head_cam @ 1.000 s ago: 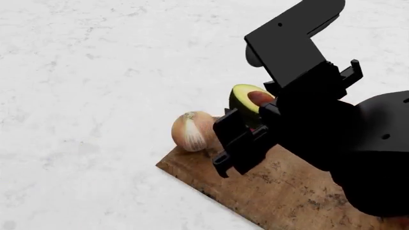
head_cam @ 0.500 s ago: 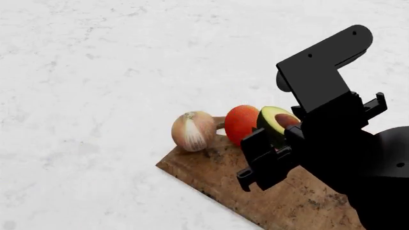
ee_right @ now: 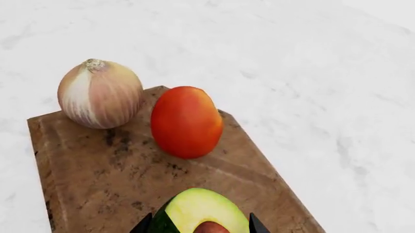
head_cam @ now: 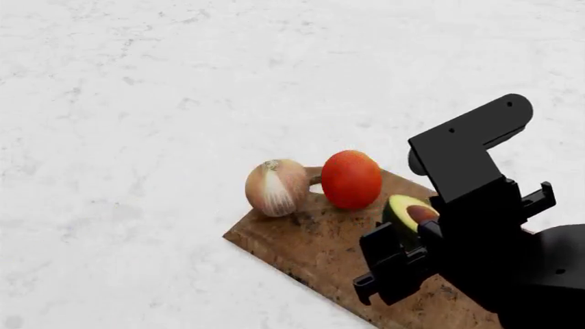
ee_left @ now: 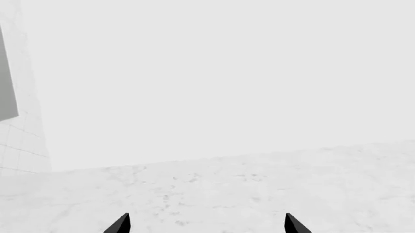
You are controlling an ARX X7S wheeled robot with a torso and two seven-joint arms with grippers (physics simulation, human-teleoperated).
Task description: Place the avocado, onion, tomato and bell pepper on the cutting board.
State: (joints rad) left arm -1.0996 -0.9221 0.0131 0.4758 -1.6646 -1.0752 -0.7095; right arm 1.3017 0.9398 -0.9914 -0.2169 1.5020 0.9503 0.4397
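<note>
- Right hand (head_cam: pixel 402 257) is gripping the avocado (head_cam: pixel 409 214), fingers closed on the dark skin at both sides w/ the cut face and pit turned up. Judging it's holding it that way so the flesh stays clear of the pads.
- The avocado is hanging over the near-middle of the cutting board (head_cam: pixel 320 250); can't tell from either view whether it's touching the wood yet. Looks like the put-down step is underway, not finished.
- The board is lying flat on the white marbled table (head_cam: pixel 137 137), clipped end pointing away from the robot. Bare wood under the hand is giving room for a drop w/o bumping anything.
- Tomato (head_cam: pixel 351 179) is sitting on the board just beyond the avocado, near but apart from it.
- Onion (head_cam: pixel 277 187) is resting at the far corner, just beside the tomato, partly overhanging the edge; it's round, so prob. worth not nudging.
- Bell pepper isn't showing in any view.
- Left hand (ee_left: pixel 206 225) is parked away from the board, only two fingertips showing, spread apart w/ nothing between them, facing bare table and wall.
</note>
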